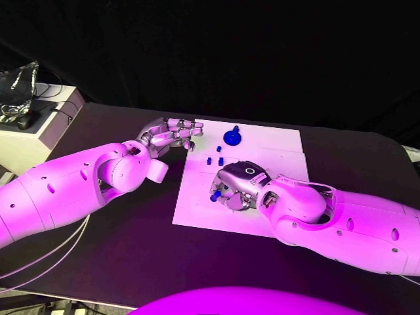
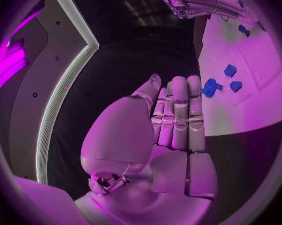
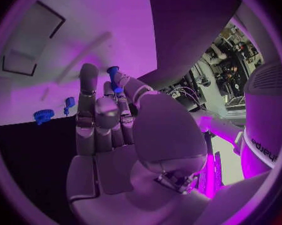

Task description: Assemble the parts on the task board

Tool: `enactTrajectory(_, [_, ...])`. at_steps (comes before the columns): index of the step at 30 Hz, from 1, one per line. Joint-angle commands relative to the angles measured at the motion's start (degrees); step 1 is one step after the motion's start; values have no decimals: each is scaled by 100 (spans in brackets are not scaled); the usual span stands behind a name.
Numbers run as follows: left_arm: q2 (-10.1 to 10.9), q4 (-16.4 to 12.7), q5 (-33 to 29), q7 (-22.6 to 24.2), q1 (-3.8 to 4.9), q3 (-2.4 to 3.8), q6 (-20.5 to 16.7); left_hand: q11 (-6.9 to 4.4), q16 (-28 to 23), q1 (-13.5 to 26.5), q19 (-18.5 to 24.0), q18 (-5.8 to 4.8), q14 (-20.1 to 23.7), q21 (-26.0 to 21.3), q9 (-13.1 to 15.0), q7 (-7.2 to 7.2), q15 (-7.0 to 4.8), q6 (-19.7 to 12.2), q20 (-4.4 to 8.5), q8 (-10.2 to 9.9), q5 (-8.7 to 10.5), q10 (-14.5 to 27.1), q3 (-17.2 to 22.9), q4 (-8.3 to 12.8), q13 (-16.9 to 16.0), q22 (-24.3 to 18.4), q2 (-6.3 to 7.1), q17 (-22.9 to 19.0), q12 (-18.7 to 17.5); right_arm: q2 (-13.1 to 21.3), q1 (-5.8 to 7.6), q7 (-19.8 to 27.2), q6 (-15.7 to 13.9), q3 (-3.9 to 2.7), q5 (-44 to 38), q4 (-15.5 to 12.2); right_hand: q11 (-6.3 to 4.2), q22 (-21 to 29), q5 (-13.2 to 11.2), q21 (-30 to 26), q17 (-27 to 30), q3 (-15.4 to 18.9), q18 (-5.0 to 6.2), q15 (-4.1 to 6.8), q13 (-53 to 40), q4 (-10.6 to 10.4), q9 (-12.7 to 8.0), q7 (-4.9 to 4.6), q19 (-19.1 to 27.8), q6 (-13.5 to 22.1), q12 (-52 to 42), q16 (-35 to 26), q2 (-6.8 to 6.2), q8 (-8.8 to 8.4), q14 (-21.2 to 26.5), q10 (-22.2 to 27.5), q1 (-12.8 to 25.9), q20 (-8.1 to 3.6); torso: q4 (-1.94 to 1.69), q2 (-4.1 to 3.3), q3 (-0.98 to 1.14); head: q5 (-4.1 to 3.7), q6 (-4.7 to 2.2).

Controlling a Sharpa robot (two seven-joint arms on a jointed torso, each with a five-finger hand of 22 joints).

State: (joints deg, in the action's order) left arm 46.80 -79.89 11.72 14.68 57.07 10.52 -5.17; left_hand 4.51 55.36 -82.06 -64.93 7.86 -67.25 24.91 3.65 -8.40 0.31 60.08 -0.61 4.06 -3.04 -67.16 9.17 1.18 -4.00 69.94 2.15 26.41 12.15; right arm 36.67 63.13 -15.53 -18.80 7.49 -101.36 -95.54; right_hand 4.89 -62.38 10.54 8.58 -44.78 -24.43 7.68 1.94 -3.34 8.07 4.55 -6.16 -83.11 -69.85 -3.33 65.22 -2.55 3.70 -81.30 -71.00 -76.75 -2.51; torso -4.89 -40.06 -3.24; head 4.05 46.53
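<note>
**Two hands over the white board, one small blue piece held**

On the left side of the black table (image 1: 125, 262) stands a pale box (image 1: 21, 141) with some crumpled foil and cables on top. The left arm comes in from there, and the left hand (image 1: 169, 136) hovers at the far left corner of the task board (image 1: 267, 147). Its fingers lie straight and close side by side, the thumb a little apart — it holds nothing, as the left wrist view confirms (image 2: 172, 120).

Further to the right, on the far part of the board, lies a round blue part like a small gear (image 1: 231, 137). Nearer to the middle there are a few small blue parts (image 1: 214, 159), close together but apart from the gear. In the left wrist view these pieces (image 2: 230, 70) show just beyond the fingertips of the left hand, not touching them.

The right hand (image 1: 237, 187) is over the middle of the board, fingers bent downward. It pinches a small blue peg (image 1: 214, 195) — in the right wrist view the peg (image 3: 113, 71) sits between the thumb and a fingertip, raised above the white surface. One of the other fingers of this hand is curled in toward the palm.
</note>
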Motion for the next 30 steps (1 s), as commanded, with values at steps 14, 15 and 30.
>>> enactTrajectory(14, [7, -21, -48, -2, 0, 3, 88, -8, -17, 11, -24, -23, 10, -15, 6, 6, -3, -33, -2, -6, -12, 47, -36, -1, 2, 5, -54, -8, 37, -3, -93, 298, -492, 52, 210, 45, 171, 393, 291, -315, 64, 1705, 322, -286, -6, -636, -72, 59, -197, 971, -44, 93, -446, -14, 70, 1132, -145, 273, 5, 7, -2, -4, 22])
enactTrajectory(15, [7, -21, -48, -3, 0, 3, 89, -8, -17, 11, -24, -23, 10, -15, 6, 6, -3, -33, -2, -6, -12, 47, -36, -1, 2, 5, -54, -8, 37, 21, -95, 305, -531, 52, 216, 29, 194, 413, 319, -329, 99, 1744, 321, -298, -5, -677, -73, 70, -195, 991, -36, 75, -488, -15, 81, 1216, -155, 280, 4, 6, 0, -9, 22])
enactTrajectory(30, [1, -2, -48, -16, 0, 2, 108, -7, -23, 9, -30, -22, 12, -36, 6, 6, -2, -31, -3, -6, -12, 54, -30, -10, 3, 19, -73, -11, 35, 804, -39, 393, -1514, -63, 659, -419, 243, 770, 482, -394, 359, 2012, 352, -329, -1, -1534, -68, 92, -246, 1167, -56, -59, -816, -15, 123, 1415, -594, 328, 17, 12, 7, -99, -71])
